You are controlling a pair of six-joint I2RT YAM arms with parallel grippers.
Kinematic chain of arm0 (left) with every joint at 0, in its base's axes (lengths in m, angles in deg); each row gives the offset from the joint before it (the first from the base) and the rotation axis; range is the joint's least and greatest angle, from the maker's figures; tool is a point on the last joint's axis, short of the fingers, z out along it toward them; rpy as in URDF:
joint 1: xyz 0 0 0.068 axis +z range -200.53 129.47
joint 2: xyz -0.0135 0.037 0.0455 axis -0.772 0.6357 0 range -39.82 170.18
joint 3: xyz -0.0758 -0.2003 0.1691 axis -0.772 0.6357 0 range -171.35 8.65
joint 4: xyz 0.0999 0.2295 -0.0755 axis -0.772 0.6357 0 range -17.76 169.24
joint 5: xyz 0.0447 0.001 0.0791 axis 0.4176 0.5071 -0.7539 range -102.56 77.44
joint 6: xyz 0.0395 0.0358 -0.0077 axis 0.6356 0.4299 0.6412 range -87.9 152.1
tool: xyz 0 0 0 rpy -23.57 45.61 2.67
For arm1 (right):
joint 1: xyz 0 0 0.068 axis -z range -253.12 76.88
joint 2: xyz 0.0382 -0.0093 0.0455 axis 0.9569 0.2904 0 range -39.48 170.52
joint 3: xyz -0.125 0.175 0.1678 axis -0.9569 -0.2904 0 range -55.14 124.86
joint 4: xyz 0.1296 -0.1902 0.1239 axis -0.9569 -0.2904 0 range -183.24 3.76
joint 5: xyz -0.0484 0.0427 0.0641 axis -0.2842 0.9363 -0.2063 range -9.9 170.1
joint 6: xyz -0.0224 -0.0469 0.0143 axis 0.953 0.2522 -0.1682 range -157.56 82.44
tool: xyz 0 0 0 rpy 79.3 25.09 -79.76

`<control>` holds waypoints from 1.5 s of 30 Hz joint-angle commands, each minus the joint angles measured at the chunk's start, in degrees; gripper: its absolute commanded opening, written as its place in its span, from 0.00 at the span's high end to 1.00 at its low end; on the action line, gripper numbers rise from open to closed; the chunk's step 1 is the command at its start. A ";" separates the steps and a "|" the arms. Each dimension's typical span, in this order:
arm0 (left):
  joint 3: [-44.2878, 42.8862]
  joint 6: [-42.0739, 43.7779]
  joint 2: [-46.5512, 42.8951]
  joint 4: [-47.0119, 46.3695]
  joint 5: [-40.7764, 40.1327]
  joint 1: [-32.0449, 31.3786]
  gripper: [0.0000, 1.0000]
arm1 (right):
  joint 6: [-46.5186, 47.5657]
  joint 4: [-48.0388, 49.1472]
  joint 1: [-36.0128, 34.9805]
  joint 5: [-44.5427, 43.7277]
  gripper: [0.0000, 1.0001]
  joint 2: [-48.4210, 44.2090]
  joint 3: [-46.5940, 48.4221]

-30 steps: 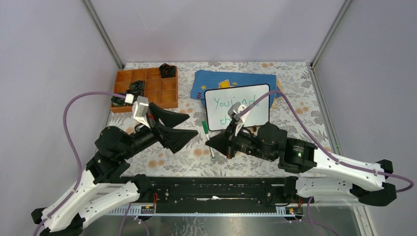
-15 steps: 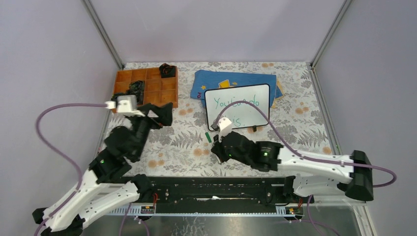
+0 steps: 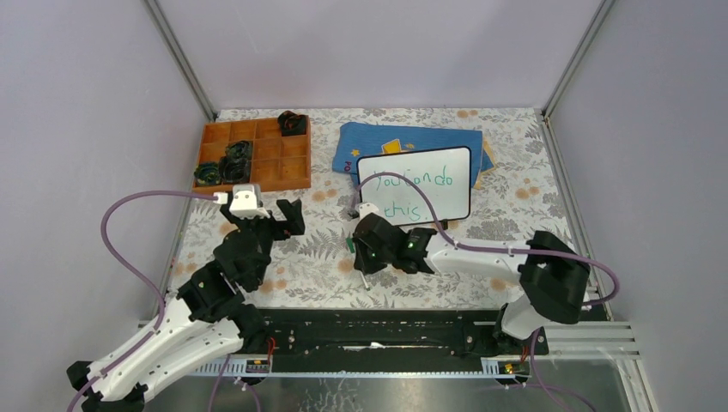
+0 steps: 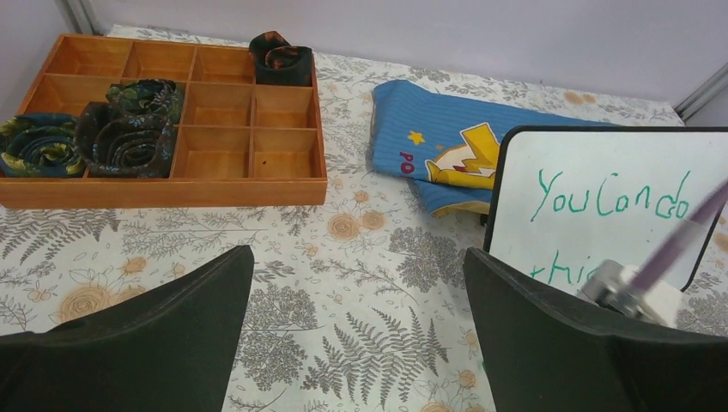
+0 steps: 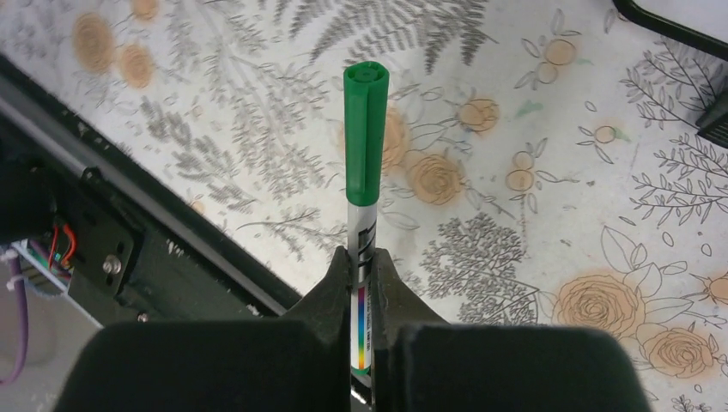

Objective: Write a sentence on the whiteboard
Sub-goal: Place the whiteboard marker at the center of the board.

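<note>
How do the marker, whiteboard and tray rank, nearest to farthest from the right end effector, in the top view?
1. Marker: clamped in the right end effector, front centre.
2. Whiteboard: just behind it, slightly right.
3. Tray: back left, clearly farthest.

The whiteboard (image 3: 429,196) looks glossy and smooth. The tray (image 4: 163,193) is bare wood, the blue cloth (image 4: 412,129) is matt fabric. My right gripper (image 5: 364,262) is matt black plastic, the marker (image 5: 366,146) smooth plastic.

A lab test cell is suggested: plain walls (image 3: 386,51) are framed by aluminium posts (image 3: 181,60), and a floral-covered table (image 3: 322,262) is enclosed.
</note>
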 commanded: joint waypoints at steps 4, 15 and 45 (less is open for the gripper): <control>0.13 1.80 1.03 -3.17 -1.14 -0.15 0.01 | -4.50 2.47 4.45 5.10 1.00 4.72 1.72; 0.01 1.67 1.42 -2.75 -0.48 -0.14 0.01 | -3.26 1.52 5.94 4.51 1.00 7.53 3.34; -0.97 -16.41 6.46 -17.68 50.56 -0.15 0.16 | 13.07 25.49 6.00 20.02 1.00 -32.13 -16.67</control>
